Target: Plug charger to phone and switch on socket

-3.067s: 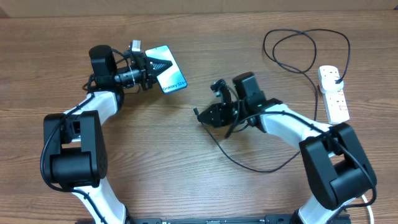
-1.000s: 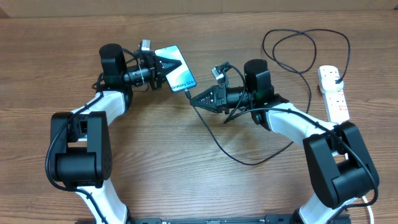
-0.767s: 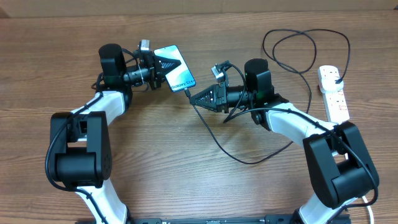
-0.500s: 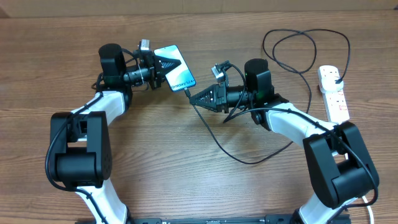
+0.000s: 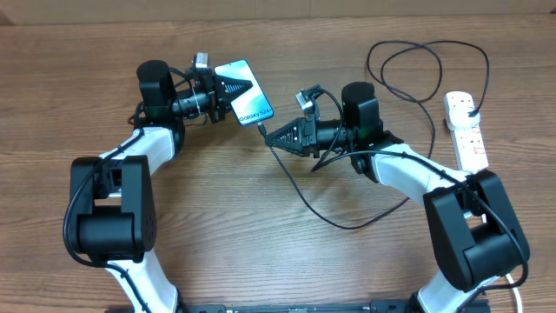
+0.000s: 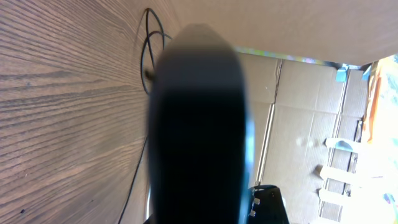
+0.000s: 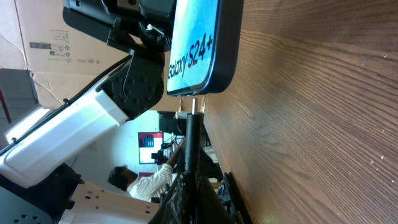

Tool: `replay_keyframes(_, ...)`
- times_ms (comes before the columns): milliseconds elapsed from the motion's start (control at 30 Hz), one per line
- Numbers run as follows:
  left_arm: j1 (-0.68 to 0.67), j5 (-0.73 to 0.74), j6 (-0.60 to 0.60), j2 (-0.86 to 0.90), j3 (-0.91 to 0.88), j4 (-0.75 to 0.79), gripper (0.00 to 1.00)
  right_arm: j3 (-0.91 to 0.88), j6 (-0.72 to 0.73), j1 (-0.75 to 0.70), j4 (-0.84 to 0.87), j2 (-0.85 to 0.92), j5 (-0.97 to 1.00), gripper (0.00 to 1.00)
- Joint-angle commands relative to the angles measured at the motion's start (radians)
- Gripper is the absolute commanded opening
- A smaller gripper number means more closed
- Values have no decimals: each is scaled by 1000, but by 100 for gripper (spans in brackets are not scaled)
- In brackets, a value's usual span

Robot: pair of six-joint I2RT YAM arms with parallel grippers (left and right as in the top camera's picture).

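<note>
The phone (image 5: 248,93), with a lit blue-and-white screen, is held tilted above the table in my left gripper (image 5: 228,88), which is shut on its far end. In the left wrist view the phone's dark back (image 6: 199,124) fills the middle. My right gripper (image 5: 271,136) is shut on the charger's plug tip (image 7: 194,107), which touches the phone's (image 7: 198,46) lower edge. The black cable (image 5: 347,222) loops across the table to the black plug in the white socket (image 5: 465,130) at the right.
The cable makes a large loop (image 5: 426,74) at the back right, close to the socket. Cardboard boxes (image 6: 305,124) stand beyond the table's far edge. Both arms meet over the middle back of the table.
Over three seconds the left arm carried the phone slightly to the right and the right arm carried the plug tip up and back until they met. In the last second the phone tilted slightly; the right arm stayed still.
</note>
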Motion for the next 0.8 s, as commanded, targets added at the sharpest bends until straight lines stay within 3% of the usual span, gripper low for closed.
replay_keyframes(0,-3,10,-12,-13,7,15,4,-3,13,-5,10,-31,3,4)
replay_keyframes(767,-3,8,4,-13,7,14,4,-3,24,-5,14,-31,0,4)
